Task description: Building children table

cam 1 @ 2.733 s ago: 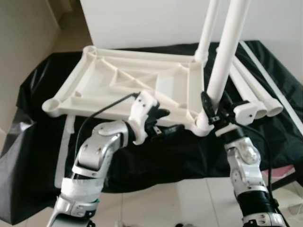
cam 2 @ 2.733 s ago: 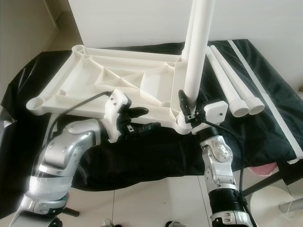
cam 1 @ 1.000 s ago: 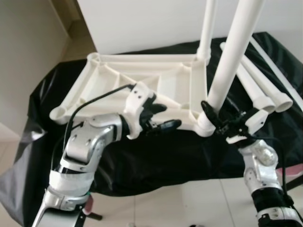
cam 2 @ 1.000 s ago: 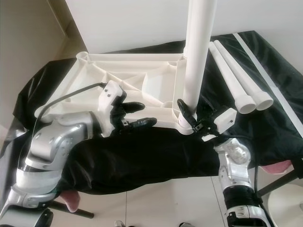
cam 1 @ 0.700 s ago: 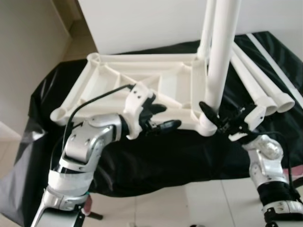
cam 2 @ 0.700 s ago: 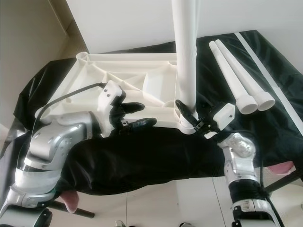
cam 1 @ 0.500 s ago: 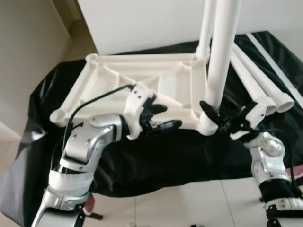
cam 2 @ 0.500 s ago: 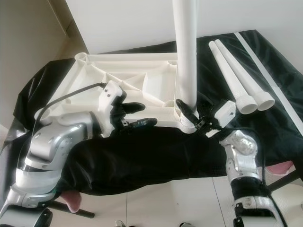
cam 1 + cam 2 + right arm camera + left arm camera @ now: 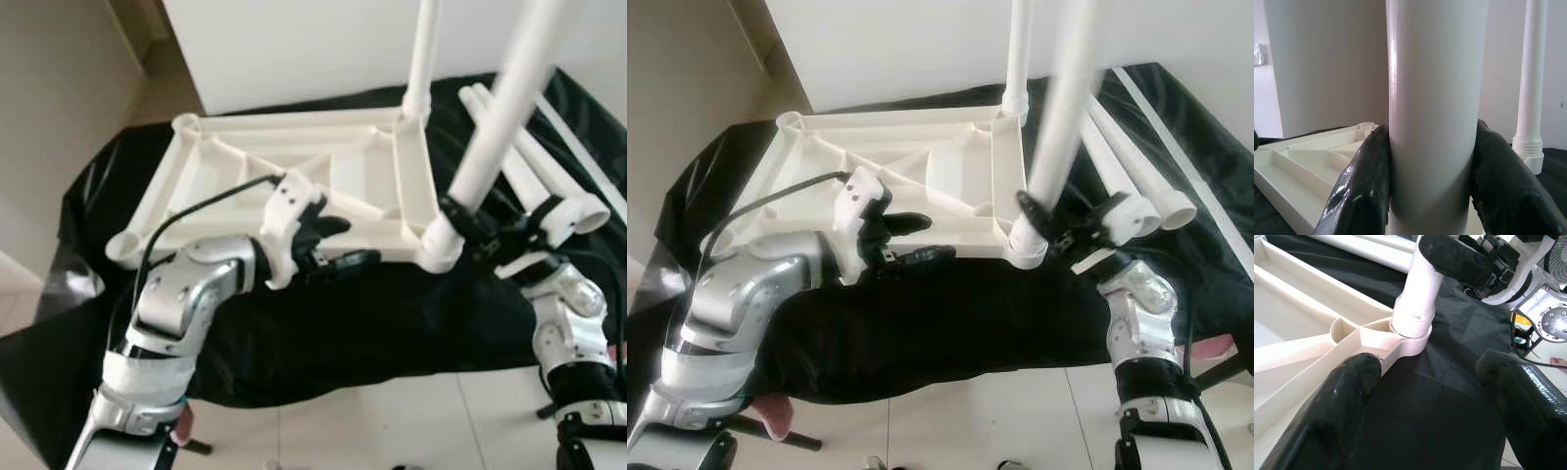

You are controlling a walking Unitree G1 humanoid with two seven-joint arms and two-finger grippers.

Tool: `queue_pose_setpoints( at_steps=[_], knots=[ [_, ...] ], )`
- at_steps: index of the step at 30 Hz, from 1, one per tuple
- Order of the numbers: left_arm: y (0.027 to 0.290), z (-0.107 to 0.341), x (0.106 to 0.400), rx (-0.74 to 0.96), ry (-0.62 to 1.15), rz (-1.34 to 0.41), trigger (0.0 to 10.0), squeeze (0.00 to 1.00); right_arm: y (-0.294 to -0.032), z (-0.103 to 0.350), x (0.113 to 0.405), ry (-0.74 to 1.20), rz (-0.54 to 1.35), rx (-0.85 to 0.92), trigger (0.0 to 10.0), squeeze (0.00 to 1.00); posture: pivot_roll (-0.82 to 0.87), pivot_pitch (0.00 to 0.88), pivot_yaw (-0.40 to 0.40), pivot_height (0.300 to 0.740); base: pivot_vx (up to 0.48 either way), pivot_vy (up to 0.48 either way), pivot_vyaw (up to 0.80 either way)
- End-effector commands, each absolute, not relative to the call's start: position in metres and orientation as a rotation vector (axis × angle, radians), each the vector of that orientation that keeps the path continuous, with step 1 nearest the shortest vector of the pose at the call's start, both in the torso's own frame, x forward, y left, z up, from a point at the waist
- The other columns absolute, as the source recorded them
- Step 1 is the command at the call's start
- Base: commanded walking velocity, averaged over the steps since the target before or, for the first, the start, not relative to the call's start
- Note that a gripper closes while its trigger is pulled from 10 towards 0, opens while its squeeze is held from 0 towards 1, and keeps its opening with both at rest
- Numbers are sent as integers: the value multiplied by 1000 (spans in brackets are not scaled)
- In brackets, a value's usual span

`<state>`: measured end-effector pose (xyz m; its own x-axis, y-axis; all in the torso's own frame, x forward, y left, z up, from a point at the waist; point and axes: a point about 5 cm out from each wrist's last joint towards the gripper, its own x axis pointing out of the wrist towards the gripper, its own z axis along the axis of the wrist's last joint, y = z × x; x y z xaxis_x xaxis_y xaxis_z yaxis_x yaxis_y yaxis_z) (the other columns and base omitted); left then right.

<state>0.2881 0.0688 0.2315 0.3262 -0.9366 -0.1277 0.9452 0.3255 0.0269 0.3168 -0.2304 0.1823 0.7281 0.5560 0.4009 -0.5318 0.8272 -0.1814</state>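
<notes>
A: How are the arms posed around the tabletop?

B: The white tabletop is laid upside down on a black sheet, ribs facing up. The left arm is bent at the elbow and reaches in over the tabletop's near edge; the left gripper is held with its fingers spread wide, nothing between them, one finger lying at the near rail.

A: And the right one?

B: The right gripper is clamped around the near leg just above the tabletop's near right corner socket. In the right wrist view the fingers are pressed against both sides of the tube. The leg is seen tilted, leaning away from the tabletop towards the right.

A: What lies at the edges?

B: A second leg is stood upright in the far right corner. Two spare legs are laid on the sheet just right of the tabletop. The two left corner sockets are seen open. A white wall is close behind the far edge; pale floor tiles are seen in front of the sheet.
</notes>
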Motion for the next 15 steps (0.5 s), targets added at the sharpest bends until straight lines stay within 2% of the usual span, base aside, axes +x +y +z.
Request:
queue_pose_setpoints(
  at_steps=[1, 12, 14, 15],
  knots=[
    [69, 232, 290, 113, 95, -1212, 10000, 0, -241, 114, 306, -119, 522, 72, 10000, 0, -7, 128, 136, 740, 0, 0, 0],
    [69, 232, 290, 110, 94, -1207, 10000, 0, -234, 115, 312, -94, 512, 27, 10000, 0, -7, 118, 131, 740, 0, 0, 0],
    [69, 232, 290, 110, 92, -1207, 10000, 0, -232, 116, 312, -102, 527, -11, 10000, 0, -7, 115, 129, 740, 0, 0, 0],
    [69, 232, 290, 107, 92, -1205, 10000, 0, -228, 118, 310, -120, 552, -101, 10000, 0, -8, 113, 127, 740, 0, 0, 0]
  ],
)
